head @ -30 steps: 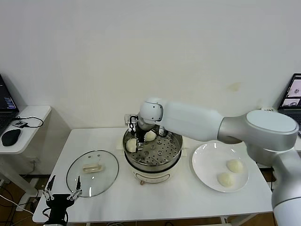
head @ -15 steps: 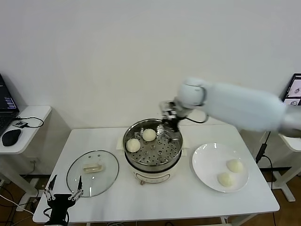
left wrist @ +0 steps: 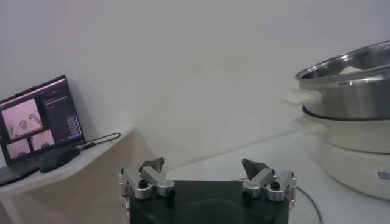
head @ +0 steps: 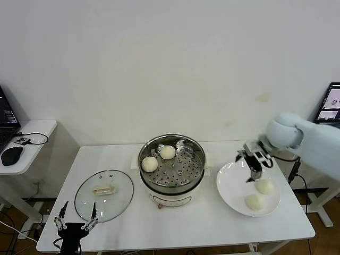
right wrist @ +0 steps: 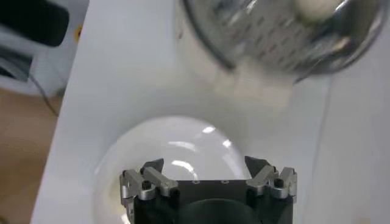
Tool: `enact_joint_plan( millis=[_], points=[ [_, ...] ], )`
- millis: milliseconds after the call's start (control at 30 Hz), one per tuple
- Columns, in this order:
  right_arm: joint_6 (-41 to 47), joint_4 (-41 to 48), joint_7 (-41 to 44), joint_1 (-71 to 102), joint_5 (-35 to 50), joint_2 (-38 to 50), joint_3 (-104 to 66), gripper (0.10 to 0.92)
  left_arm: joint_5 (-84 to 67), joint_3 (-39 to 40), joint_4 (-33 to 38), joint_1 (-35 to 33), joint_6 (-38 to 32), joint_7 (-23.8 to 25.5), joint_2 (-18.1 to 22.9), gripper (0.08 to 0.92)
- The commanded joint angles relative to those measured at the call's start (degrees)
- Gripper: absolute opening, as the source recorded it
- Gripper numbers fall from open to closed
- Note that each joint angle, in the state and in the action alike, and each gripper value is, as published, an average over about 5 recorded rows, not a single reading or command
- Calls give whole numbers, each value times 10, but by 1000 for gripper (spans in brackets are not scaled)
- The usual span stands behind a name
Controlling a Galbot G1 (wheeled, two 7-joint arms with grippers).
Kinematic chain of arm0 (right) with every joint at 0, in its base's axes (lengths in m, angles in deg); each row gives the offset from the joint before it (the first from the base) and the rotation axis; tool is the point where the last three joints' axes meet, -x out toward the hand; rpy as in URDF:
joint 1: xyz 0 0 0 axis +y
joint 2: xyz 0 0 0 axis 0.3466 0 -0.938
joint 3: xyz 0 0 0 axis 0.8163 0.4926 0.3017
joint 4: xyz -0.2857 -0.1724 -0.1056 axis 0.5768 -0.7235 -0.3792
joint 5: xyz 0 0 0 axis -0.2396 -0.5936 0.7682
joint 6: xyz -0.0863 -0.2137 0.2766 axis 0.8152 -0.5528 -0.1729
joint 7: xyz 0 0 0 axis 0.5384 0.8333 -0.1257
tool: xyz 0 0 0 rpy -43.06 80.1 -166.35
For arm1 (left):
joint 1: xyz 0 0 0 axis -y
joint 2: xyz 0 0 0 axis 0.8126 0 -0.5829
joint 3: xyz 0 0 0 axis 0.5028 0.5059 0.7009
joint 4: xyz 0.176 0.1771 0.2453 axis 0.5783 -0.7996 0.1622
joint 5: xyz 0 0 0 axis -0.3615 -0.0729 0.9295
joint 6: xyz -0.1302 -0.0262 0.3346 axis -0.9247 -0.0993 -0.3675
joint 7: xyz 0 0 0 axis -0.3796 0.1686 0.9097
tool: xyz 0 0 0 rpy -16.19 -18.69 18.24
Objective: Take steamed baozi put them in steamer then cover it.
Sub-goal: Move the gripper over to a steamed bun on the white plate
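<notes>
With two steamed baozi (head: 159, 158) in the steamer (head: 172, 169) and two on the plate (head: 234, 186) beside it, right gripper (head: 255, 166) hangs empty over that plate, jaws spread, nearest bun (head: 264, 186) just below-right; left gripper (head: 74, 226) parked, spread.

cream-white baozi (head: 265, 186), shiny perforated steel steamer (head: 172, 159), white plate (head: 232, 186)

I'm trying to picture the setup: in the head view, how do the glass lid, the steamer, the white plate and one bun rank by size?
1. Steamer
2. White plate and glass lid: look alike, so unranked
3. Bun: smallest
</notes>
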Motion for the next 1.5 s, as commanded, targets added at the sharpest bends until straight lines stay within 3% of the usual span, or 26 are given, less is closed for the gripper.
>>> enact_joint_plan(
  millis=[33,833,1500],
  points=[
    [-40,15,-6,215,-108,69,-137,823,5,0,-1,-3,0,0,3,823],
    [-22,99,-31,324,-140,-5,-204,817,6,-7,-14,-5,-1,-1,3,823],
    [-18,105,-18,269,-114,-16,-193,645,4,-10,-12,-3,-2,-2,3,823]
  ],
)
